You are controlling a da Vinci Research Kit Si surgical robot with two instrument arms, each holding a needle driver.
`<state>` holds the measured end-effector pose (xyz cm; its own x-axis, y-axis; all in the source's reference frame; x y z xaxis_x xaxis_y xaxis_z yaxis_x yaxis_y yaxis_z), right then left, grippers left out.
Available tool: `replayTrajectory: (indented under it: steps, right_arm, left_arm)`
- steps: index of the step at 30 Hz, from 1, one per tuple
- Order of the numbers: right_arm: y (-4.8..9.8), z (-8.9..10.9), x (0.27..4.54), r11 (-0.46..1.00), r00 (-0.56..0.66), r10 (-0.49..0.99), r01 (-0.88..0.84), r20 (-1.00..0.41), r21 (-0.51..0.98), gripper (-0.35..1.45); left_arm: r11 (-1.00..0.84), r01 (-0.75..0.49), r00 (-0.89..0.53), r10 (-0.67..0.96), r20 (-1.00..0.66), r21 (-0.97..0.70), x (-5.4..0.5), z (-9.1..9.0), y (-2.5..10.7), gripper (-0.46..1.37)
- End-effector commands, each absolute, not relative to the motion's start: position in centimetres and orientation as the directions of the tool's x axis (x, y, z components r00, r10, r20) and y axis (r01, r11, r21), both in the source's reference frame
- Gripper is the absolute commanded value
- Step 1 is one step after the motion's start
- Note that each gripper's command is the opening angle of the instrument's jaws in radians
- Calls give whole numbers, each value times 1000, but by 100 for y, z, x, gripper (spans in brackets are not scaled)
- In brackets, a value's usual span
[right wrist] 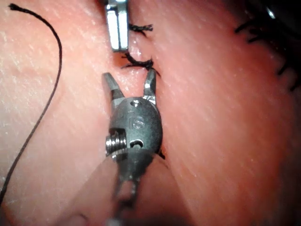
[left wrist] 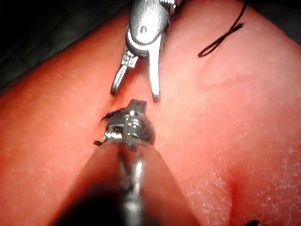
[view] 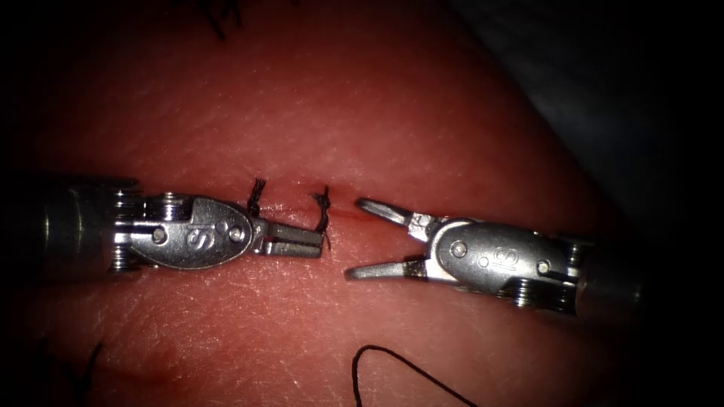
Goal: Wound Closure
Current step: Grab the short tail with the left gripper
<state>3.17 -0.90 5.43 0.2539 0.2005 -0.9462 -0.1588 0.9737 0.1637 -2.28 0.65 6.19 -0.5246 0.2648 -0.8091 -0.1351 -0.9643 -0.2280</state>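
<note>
Two tools are working over the tissue [view: 392, 113], and two stitches are sitting across the cut [view: 343, 213]: one [view: 256, 197] to the left, one [view: 323, 209] to the right. A loose thread [view: 392, 362] is lying on the tissue nearer the endoscope. The left claw [view: 320, 243] is lying closed, empty, its tip just beside the right-hand stitch. The right claw [view: 354, 239] is gaping wide, holding nothing, one jaw by the cut. I cannot see the needle
</note>
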Motion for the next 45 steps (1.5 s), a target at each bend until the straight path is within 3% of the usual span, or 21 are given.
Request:
replayTrajectory:
  steps: [1, 16, 17, 18, 22, 25, 28, 31, 32, 34, 45]
  right_arm:
    - [-89, 543, 318, 977, 250, 187, -147, -950, 154, 109]
    - [-85, 541, 313, 981, 245, 171, -130, -954, 142, 106]
    - [-85, 541, 312, 981, 244, 171, -129, -954, 143, 105]
    - [-84, 541, 310, 982, 244, 171, -127, -955, 143, 105]
    - [-84, 541, 300, 983, 239, 168, -117, -956, 144, 105]
    - [-86, 540, 291, 983, 236, 165, -113, -958, 142, 105]
    - [-87, 540, 284, 984, 236, 164, -110, -958, 141, 104]
    - [-89, 539, 280, 984, 230, 161, -110, -960, 139, 104]
    - [-89, 539, 280, 984, 230, 161, -110, -960, 139, 104]
    - [-90, 538, 280, 984, 228, 161, -112, -960, 138, 104]
    - [-93, 538, 284, 984, 227, 159, -114, -961, 136, 104]
  left_arm:
    - [-965, -129, -525, 261, -810, -227, -229, 618, 64, -35]
    - [-966, -125, -517, 257, -816, -225, -221, 614, 66, -35]
    - [-966, -129, -518, 259, -815, -225, -224, 615, 68, 17]
    - [-965, -132, -517, 261, -815, -226, -227, 616, 70, 57]
    - [-964, -167, -544, 267, -795, -208, -238, 620, 72, 93]
    - [-966, -177, -559, 255, -789, -187, -246, 620, 73, 102]
    - [-970, -171, -563, 240, -791, -172, -248, 620, 73, 94]
    - [-975, -178, -592, 214, -777, -133, -249, 621, 73, 59]
    - [-976, -177, -595, 209, -776, -127, -249, 622, 73, 55]
    - [-976, -200, -637, 194, -746, -83, -250, 624, 73, 25]
    - [-983, -176, -678, 154, -719, -44, -253, 632, 71, 17]
